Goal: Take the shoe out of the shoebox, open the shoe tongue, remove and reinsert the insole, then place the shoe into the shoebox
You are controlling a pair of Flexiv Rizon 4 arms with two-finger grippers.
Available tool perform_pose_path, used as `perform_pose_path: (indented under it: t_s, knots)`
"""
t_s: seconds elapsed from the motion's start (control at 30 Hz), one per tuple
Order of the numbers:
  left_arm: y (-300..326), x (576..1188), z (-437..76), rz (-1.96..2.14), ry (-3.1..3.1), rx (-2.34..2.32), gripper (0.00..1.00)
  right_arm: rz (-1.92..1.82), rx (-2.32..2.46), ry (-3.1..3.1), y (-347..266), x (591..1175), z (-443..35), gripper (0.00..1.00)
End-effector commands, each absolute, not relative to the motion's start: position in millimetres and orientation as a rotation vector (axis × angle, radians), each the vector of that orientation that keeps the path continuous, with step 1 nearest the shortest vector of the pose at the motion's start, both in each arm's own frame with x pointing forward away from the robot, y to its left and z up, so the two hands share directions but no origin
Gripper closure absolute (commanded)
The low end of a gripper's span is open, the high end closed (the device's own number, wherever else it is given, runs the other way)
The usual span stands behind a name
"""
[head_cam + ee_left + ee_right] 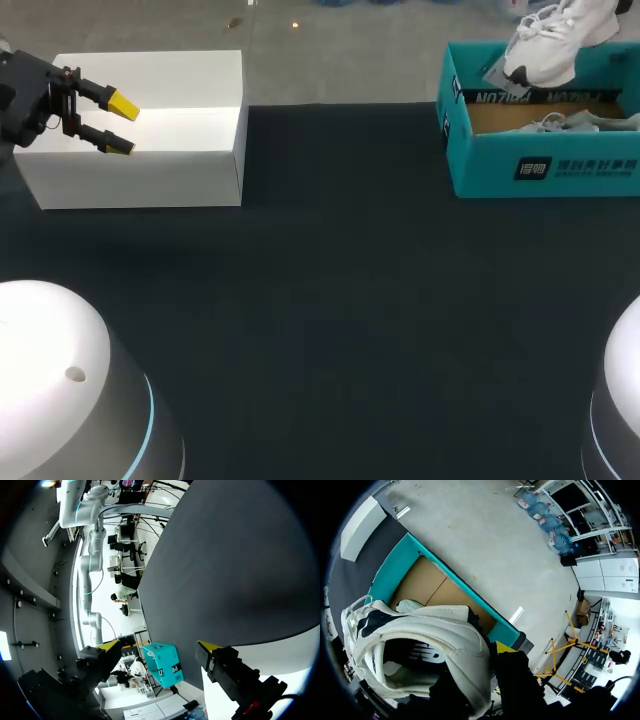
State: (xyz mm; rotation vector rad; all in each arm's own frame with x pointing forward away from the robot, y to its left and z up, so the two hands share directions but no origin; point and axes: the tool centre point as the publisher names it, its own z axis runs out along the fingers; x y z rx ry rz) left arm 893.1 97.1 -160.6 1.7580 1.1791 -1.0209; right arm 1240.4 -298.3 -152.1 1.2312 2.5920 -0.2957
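A white sneaker (548, 42) hangs heel-up above the teal shoebox (540, 165) at the table's far right. In the right wrist view my right gripper (492, 655) is shut on the sneaker (430, 625) at its collar, with one yellow fingertip (506, 647) outside and the other hidden by the shoe. The shoebox (395, 565) lies open under it. A second white shoe (565, 122) lies inside the box. My left gripper (122, 125) stands open and empty over the white box at far left; the teal shoebox (162, 664) shows far ahead between its fingers.
A white rectangular box (150, 130) sits at the table's far left, below my left gripper (159, 645). The dark table top (330, 300) spreads between the two boxes. Two white robot bases (60, 400) rise at the near corners.
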Motion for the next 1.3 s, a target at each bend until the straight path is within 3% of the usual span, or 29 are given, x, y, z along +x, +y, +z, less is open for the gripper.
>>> perform_pose_path:
  t_s: [0.03, 0.7, 1.3]
  knots:
    - [97.6, 892.8, -160.3, -1.019, 1.18, 1.761, 0.0, -0.417, 2.154, 1.845, -290.1, 1240.5, -155.7, 1.0]
    - [97.6, 892.8, -160.3, -1.019, 1.18, 1.761, 0.0, -0.43, 2.097, 1.806, -284.9, 1242.7, -153.9, 1.0]
    - [97.6, 892.8, -160.3, -1.019, 1.18, 1.761, 0.0, -0.41, 2.055, 1.869, -346.3, 1199.5, -166.9, 1.0]
